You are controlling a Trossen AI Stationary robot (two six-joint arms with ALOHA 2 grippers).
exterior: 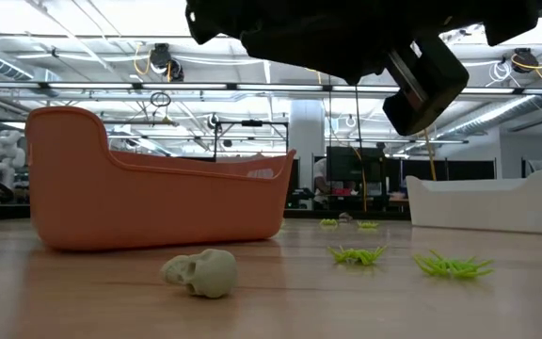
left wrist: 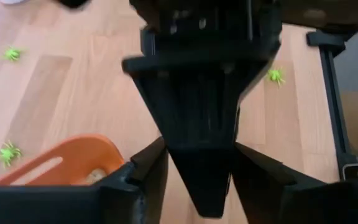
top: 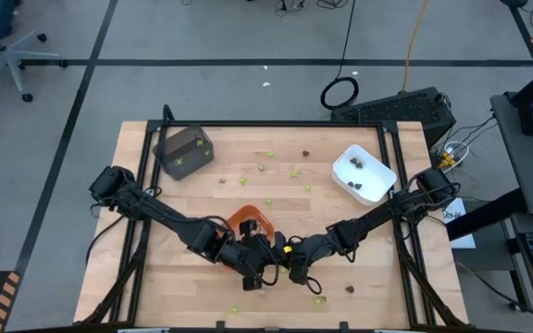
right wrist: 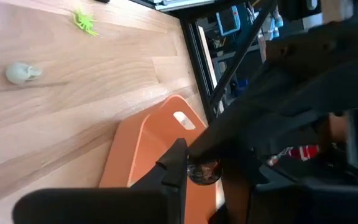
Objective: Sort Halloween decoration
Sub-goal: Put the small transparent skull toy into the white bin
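Both grippers meet above the near middle of the table, beside the orange tray. My right gripper is shut on a tiny dark brown piece over the tray's near end. My left gripper is open. Its fingers stand on either side of the right arm's dark wedge-shaped gripper; whether they touch it I cannot tell. A tan-grey skull lies on the wood before the tray. Lime-green spiders lie scattered around. My right gripper pinches the small round dark brown piece between its two fingers. The piece is lifted clear, above the orange tray.
A dark grey tray sits at the far left and a white tray holding dark pieces at the far right. More green pieces and brown ones dot the table. The metal frame rail runs along the edge.
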